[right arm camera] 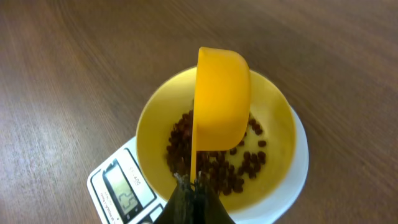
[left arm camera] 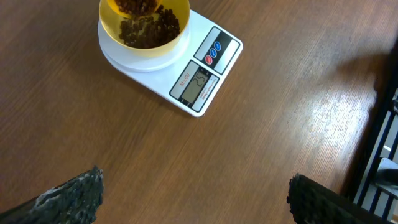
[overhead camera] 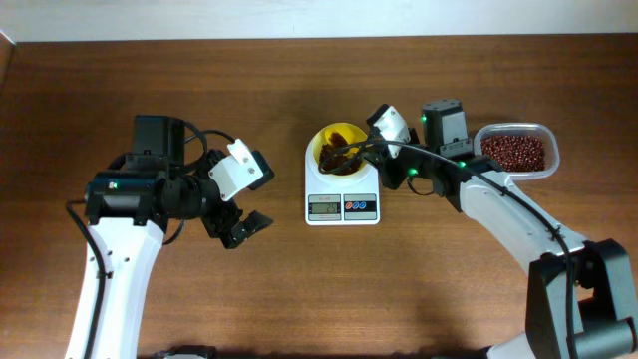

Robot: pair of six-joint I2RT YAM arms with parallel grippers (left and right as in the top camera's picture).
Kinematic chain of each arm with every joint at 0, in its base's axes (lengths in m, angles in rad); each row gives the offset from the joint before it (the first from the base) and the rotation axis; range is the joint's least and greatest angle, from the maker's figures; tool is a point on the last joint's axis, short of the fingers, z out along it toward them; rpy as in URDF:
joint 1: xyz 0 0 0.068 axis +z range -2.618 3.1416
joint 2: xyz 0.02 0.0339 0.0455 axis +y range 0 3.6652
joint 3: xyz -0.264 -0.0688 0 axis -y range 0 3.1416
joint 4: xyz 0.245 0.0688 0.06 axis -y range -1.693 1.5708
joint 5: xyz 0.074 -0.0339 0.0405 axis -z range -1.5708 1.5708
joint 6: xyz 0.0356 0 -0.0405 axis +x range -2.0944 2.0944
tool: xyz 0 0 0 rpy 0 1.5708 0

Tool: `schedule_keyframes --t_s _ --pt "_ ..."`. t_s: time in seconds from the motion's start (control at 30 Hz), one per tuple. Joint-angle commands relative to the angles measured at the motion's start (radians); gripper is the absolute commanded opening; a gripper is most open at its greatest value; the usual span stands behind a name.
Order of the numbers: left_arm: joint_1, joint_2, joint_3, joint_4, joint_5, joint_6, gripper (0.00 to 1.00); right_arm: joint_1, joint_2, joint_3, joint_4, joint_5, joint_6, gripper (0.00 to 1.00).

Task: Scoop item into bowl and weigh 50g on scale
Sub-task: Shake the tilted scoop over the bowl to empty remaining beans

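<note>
The right gripper point(right arm camera: 194, 190) is clamped shut on the thin handle of a yellow scoop point(right arm camera: 221, 93). The scoop is tipped on its side directly above the scale point(right arm camera: 121, 190), with its rounded back turned toward the wrist camera. Below the scoop, the bowl point(right arm camera: 152, 118) sits on the scale's round white platform. The beans point(right arm camera: 183, 146) lie in a loose layer over part of the bowl's bottom, and bare yellow shows around them. The scale's display and its red and blue buttons are on the side facing the robot. The digits are too small to read with certainty.

To the right of the scale and well apart from it, a clear container point(overhead camera: 552, 150) holds more of the same beans. To the left of the scale, also well apart, the left gripper point(overhead camera: 246, 197) has its fingers spread wide. It holds nothing, and only the bare brown table point(overhead camera: 299, 299) shows between its fingers in the wrist view.
</note>
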Motion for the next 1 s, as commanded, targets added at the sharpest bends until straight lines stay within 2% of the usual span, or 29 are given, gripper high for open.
schedule_keyframes --t_s 0.0,0.8,0.97 --pt "0.002 0.000 0.007 -0.001 0.003 -0.010 0.99 0.011 -0.035 0.013 -0.014 0.058 -0.018 0.04" --pt "0.002 0.000 0.007 -0.001 0.003 -0.010 0.99 0.011 -0.050 0.014 0.005 0.068 -0.017 0.04" --pt "0.002 0.000 0.007 -0.001 0.003 -0.010 0.99 0.011 -0.108 0.020 0.023 0.068 -0.017 0.04"
